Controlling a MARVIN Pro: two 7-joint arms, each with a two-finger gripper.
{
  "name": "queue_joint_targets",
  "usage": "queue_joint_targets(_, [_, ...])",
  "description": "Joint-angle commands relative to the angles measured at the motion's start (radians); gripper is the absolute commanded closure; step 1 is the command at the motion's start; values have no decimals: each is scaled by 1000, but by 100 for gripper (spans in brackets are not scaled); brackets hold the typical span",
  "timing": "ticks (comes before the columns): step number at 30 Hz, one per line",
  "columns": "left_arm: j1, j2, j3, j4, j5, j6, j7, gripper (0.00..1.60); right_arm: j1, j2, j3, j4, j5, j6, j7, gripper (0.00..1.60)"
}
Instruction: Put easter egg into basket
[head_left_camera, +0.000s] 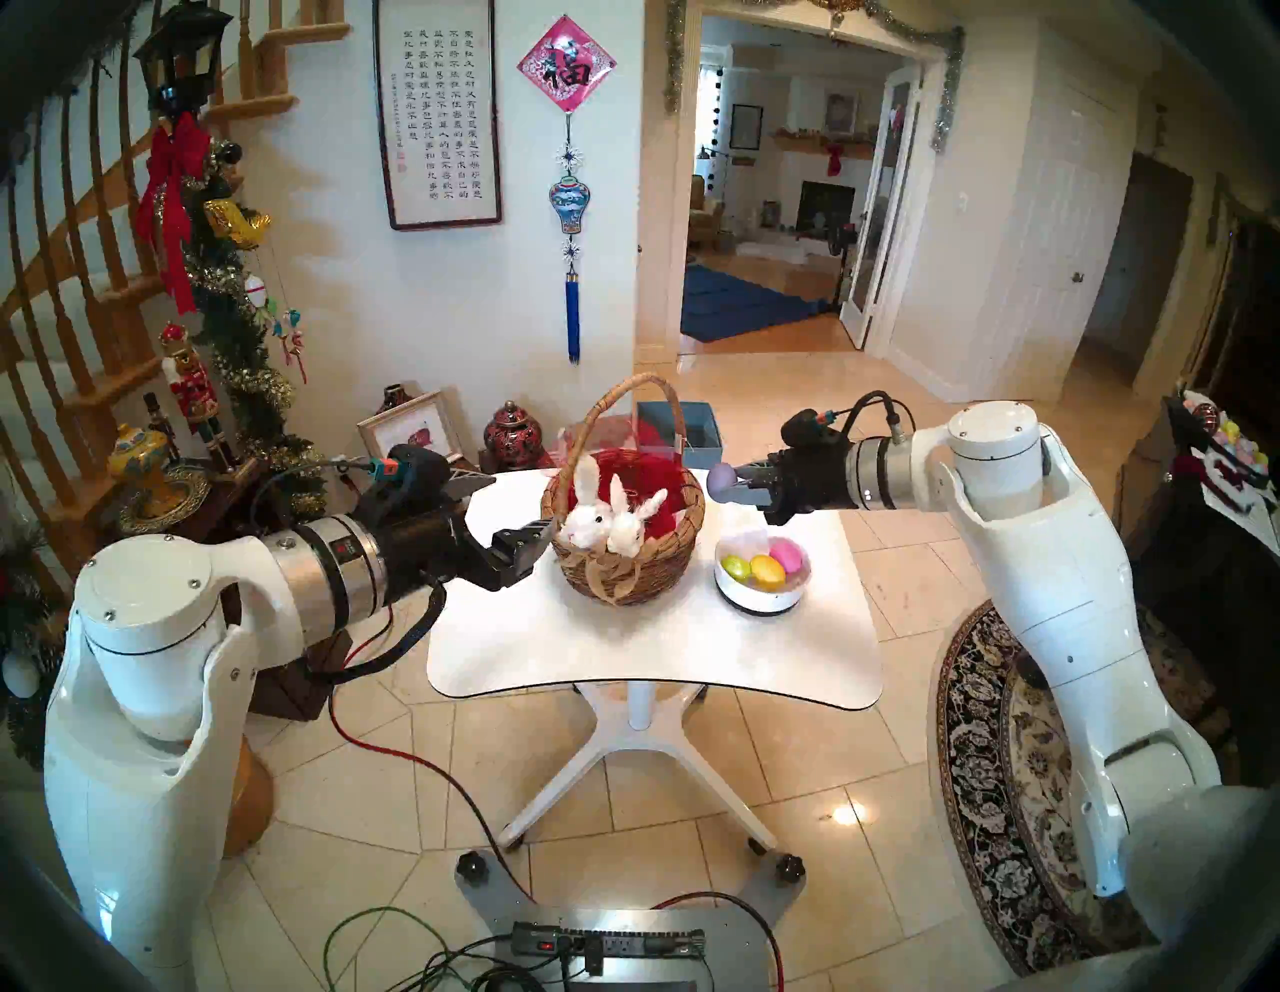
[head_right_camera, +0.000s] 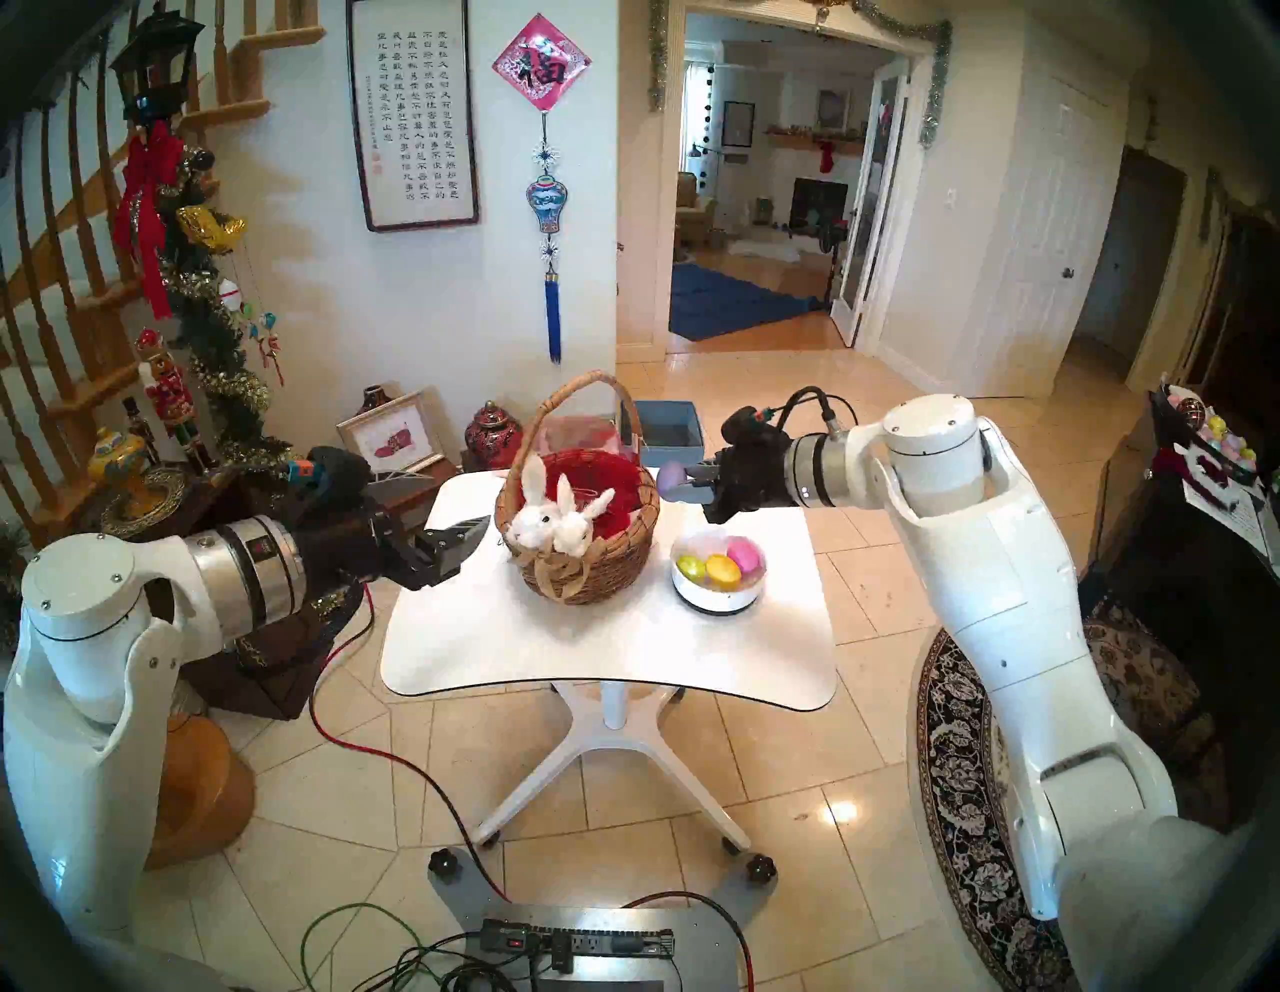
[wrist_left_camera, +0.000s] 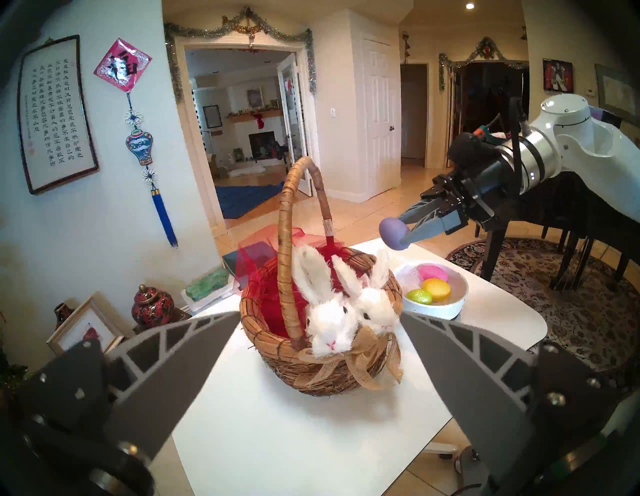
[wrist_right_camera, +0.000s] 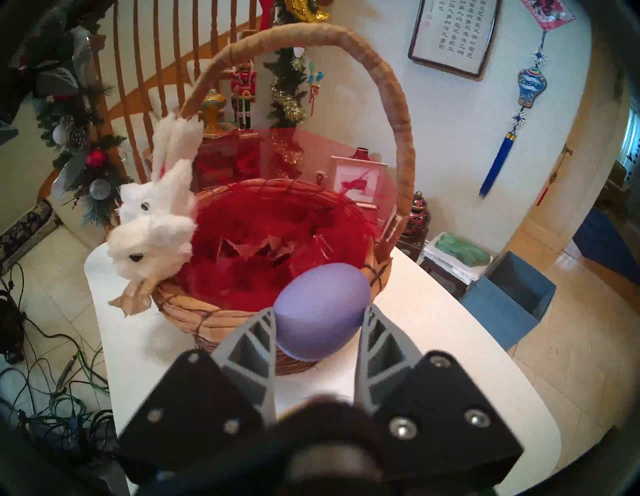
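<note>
1. Left pincer: jaws apart, holding nothing, stationed just beside the left flank of the basket over the desk.
2. Basket: stands on the desk, woven, with a tall arched handle and red lining. Two plush bunnies fill the near-left rim, so the free opening lies behind and to the right of them.
3. Egg: purple, clamped in the right pincer, in the air just beside the basket's right rim and level with or above it.
4. Handling judgement: the egg looks light, rigid and smooth, probably a hollow shell. A firm squeeze could crack it or make it slip out. The present hold, by the fingertips with much of the egg sticking out past them, appears sound.
5. Bowl: white, right of the basket, holding green, yellow and pink eggs.
6. View differences:
   - Head views show both arms and the desk layout, but little of the basket's interior.
   - Left wrist view shows the egg's height beside the handle.
   - Right wrist view shows finger contact on both sides of the egg, plus the lining's empty hollow.
</note>
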Motion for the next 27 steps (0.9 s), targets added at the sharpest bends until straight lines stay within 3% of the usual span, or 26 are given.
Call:
queue_joint_targets(1, [-7, 1, -1, -4, 0, 0, 0, 0, 95, -23, -20, 28, -9, -13, 12, 148])
queue_joint_targets(27, [-9, -3, -2, -4, 6, 2, -6, 0, 201, -102, -97, 138, -37, -52, 59, 160])
